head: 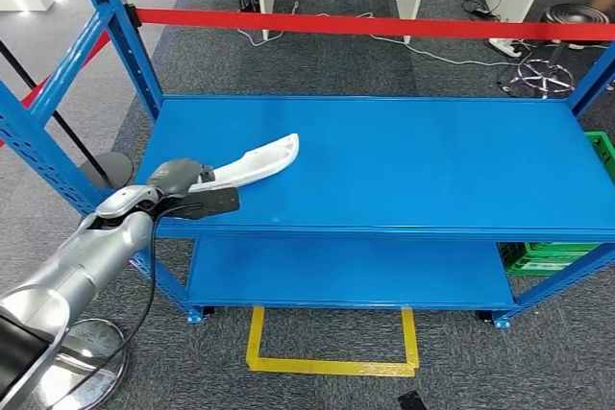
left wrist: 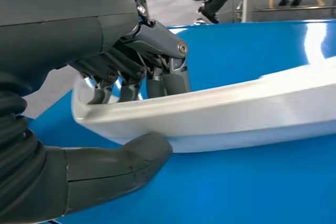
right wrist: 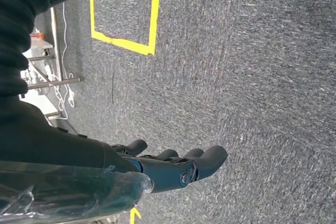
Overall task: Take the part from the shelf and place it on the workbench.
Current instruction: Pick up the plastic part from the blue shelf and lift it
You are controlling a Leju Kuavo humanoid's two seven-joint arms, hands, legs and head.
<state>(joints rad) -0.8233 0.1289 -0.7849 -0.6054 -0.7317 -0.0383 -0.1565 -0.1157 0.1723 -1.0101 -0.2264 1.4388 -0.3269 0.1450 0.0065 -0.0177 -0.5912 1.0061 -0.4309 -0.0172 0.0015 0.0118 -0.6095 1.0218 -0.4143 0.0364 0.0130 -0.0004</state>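
A long white curved part [head: 258, 162] lies on the blue shelf's top board [head: 406, 160], near its left front. My left hand [head: 194, 189] is at the part's near end. In the left wrist view the dark fingers [left wrist: 158, 72] reach over the white part [left wrist: 245, 111] and the thick thumb [left wrist: 118, 163] presses under its edge, so the hand grips it. My right hand [right wrist: 174, 166] hangs over grey carpet with its fingers held out straight and nothing in it.
A red bar [head: 362, 24] crosses above the shelf's back. Blue uprights [head: 119, 31] stand at the left. A green crate [head: 580, 256] sits low at the right. Yellow tape [head: 330, 364] marks the floor in front. A round chair base [head: 80, 362] is beside my left arm.
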